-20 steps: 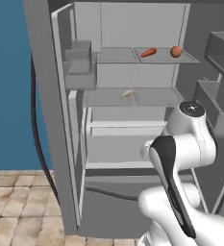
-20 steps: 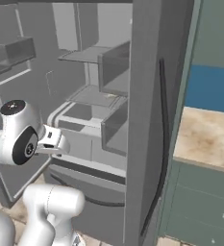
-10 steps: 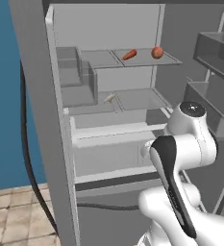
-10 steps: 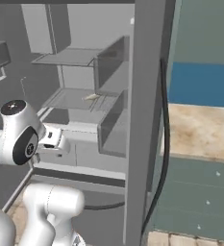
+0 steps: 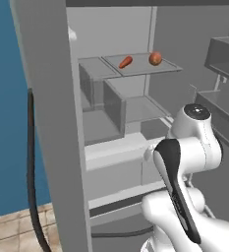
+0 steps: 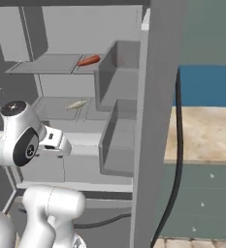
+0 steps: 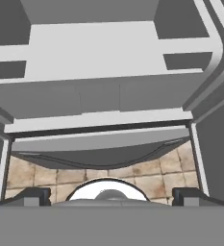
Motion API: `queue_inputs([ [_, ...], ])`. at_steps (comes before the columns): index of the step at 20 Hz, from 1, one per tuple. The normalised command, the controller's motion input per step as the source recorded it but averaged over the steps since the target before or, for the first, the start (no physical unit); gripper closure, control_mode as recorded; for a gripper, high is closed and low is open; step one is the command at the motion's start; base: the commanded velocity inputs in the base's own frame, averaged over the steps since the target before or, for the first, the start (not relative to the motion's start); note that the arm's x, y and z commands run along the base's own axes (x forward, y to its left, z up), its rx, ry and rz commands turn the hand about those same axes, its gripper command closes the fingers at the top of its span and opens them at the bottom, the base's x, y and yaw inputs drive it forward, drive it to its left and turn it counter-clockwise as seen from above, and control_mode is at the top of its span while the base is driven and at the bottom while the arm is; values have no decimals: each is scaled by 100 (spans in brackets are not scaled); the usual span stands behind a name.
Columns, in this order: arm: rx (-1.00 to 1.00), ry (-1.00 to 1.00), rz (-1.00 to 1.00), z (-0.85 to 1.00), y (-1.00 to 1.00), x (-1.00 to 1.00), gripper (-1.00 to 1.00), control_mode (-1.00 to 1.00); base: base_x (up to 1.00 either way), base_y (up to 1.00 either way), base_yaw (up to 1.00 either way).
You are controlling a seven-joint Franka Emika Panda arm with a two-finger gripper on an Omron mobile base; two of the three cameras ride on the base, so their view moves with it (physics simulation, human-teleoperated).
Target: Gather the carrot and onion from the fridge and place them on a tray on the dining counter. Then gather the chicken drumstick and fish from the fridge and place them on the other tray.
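The fridge [image 5: 52,123] stands open, with the carrot [image 5: 126,62] and onion [image 5: 155,58] side by side on its upper shelf [image 5: 140,66]. The gripper [image 7: 111,196] points down at the fridge's bottom, fingers spread wide, holding nothing.

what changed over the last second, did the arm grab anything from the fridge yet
Nothing was grabbed. The base drove, so the whole view of the open grey fridge shifted; that is camera motion, not the food moving. The orange carrot and round brown onion stayed side by side on the upper shelf. The tool stayed open and empty.
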Motion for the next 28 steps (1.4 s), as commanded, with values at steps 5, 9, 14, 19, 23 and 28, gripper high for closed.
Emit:
queue_inputs([
  [5, 0, 0, 0, 0, 0, 0, -100, 100, 51, 25, -9],
  [9, 0, 0, 0, 0, 0, 0, -100, 100, 67, 0, 4],
  [14, 0, 0, 0, 0, 0, 0, -100, 100, 73, 0, 16],
  [19, 0, 0, 0, 0, 0, 0, -100, 100, 14, 1, 4],
  [23, 0, 0, -3, 0, 28, 62, -100, -100, 12, 4, 0],
  [28, 0, -3, -4, 4, 51, 79, -100, -100, 0, 0, 0],
])
